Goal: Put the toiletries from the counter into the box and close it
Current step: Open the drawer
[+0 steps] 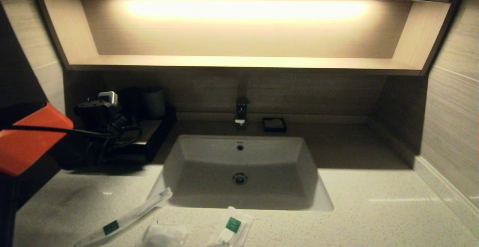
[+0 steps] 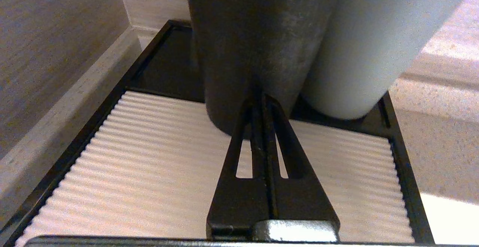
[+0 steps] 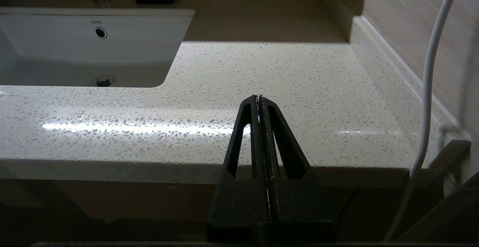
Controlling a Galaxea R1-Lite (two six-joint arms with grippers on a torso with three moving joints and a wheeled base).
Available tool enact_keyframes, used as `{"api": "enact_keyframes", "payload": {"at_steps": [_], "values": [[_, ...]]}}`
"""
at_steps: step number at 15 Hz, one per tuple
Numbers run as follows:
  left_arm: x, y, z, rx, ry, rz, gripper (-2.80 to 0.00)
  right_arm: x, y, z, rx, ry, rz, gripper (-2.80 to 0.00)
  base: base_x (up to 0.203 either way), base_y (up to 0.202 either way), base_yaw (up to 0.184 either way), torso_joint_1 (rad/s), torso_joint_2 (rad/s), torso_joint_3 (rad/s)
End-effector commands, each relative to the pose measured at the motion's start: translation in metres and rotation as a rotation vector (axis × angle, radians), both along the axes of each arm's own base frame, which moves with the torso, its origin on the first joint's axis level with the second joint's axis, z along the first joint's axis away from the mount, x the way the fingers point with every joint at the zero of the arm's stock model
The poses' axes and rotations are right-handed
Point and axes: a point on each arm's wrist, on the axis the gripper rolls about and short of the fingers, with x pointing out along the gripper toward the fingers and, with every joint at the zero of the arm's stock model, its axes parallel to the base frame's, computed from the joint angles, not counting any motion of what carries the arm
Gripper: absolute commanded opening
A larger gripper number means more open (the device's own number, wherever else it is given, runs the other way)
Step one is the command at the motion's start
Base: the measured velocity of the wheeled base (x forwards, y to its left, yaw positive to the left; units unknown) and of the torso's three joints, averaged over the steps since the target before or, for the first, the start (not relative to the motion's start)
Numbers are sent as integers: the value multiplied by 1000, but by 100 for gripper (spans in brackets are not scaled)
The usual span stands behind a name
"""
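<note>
Head view: left arm reaching in from 9 o'clock, wrist over the box (image 1: 149, 142) at the back-left of the counter (image 1: 374, 202).
Left gripper (image 2: 261, 91): fingers pressed flat together, nothing between them; tips right up against the base of the dark cup (image 2: 254, 45), contact not certain; poised above the ribbed panel (image 2: 142, 157).
Box: low, black, at roughly 10 o'clock from the sink (image 1: 299, 157); pale ribbed top panel framed by a black rim, seen close in the left wrist view.
Cups: dark cup and pale cup (image 2: 374, 41) standing side by side on the far end of the box, pale one at 3 o'clock of the dark one in the wrist picture.
Long packet (image 1: 127, 215): thin, see-through, green label; lying slantwise on the counter at about 8 o'clock from the sink drain, one end by the sink's front-left corner.
Puffy packet (image 1: 164, 235): small, at 7 o'clock from the drain, near the front edge, between the other two.
Short packet (image 1: 234, 230): green label, at 6 o'clock, just in front of the sink's front rim.
Packets: all three on the counter, well apart from the box.
Right gripper (image 3: 259, 97): closed tight, empty; held off the counter's front edge, pointing over the bare stone at 3 o'clock of the sink.
Soap dish (image 1: 274, 124): small black square at 12 o'clock behind the sink, just beside the tap (image 1: 241, 112).
</note>
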Motion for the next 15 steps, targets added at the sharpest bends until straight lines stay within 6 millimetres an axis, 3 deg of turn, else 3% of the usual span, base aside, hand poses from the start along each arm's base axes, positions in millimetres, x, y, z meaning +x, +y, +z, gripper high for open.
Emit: {"api": "enact_keyframes", "payload": {"at_steps": [1, 15], "values": [[7, 1, -7, -2, -2, 2, -280, 0, 0, 0, 0, 1, 0, -280, 0, 0, 0, 0, 0, 0], [24, 4, -10, 4, -34, 12, -280, 0, 0, 0, 0, 1, 0, -280, 0, 0, 0, 0, 0, 0]]}}
